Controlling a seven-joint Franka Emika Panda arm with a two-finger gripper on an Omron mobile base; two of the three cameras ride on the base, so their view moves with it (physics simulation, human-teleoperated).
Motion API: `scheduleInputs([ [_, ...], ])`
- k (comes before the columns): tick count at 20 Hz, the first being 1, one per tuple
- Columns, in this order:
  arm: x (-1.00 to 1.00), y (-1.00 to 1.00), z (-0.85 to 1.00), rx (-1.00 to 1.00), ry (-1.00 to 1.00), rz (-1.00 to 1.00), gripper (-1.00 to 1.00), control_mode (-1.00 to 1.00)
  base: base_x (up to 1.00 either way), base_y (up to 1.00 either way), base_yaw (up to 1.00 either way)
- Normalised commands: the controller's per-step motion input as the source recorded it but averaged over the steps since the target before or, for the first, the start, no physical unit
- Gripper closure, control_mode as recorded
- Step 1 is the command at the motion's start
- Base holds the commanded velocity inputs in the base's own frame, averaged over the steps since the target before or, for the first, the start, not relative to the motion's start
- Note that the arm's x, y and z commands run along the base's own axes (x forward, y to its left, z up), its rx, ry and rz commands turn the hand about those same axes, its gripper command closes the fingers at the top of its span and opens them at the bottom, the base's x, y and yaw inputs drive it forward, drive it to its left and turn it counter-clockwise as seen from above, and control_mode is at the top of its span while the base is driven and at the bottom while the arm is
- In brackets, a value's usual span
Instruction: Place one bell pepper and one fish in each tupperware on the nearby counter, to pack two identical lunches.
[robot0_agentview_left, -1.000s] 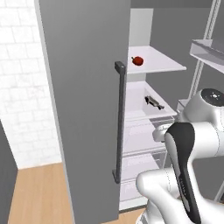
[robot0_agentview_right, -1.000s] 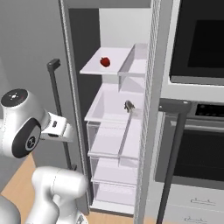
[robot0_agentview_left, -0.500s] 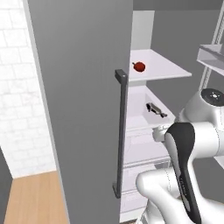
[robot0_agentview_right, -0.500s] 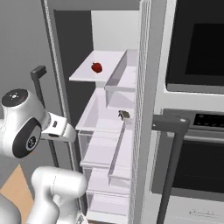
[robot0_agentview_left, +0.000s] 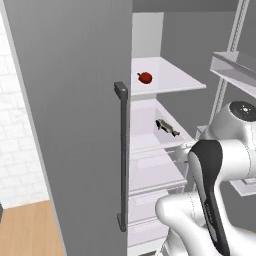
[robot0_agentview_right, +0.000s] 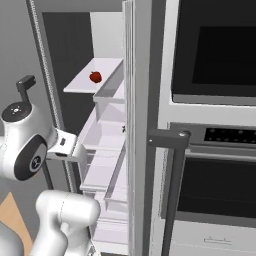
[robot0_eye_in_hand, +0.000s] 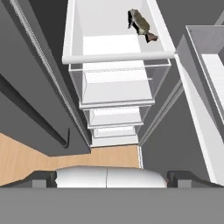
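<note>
In the upper middle of the left base view, a red bell pepper sits on a white shelf inside the open fridge, and the right base view shows the same pepper in its upper left. Just below that shelf, a small brown-grey fish lies in a white drawer; in the hand view the fish lies at the top right, along the drawer's right side. The grey fridge door fills the left half of the left base view, with a dark vertical handle along its edge. On the right of the right base view stand 2 stacked black ovens. The gripper sits at the bottom of the hand view, its 2 fingers spread as wide as they go, holding nothing and well apart from the fish.
</note>
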Motion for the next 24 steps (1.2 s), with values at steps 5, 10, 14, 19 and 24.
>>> scheduleInputs([
  [5, 0.00, 0.00, 0.00, 0.00, 0.00, 0.00, -1.00, 1.00, 0.16, -0.05, -0.02],
  [10, 0.00, 0.00, 0.00, 0.00, 0.00, 0.00, -1.00, 1.00, 0.01, 0.00, 0.00],
  [14, 0.00, 0.00, 0.00, 0.00, 0.00, 0.00, -1.00, 1.00, 0.00, 0.00, 0.00],
  [19, 0.05, 0.02, 0.00, 0.00, 0.00, 0.01, -1.00, -1.00, 0.00, 0.01, 0.00],
  [24, 0.38, 0.16, 0.23, 0.00, -0.26, 0.14, -1.00, -1.00, 0.00, 0.00, 0.00],
])
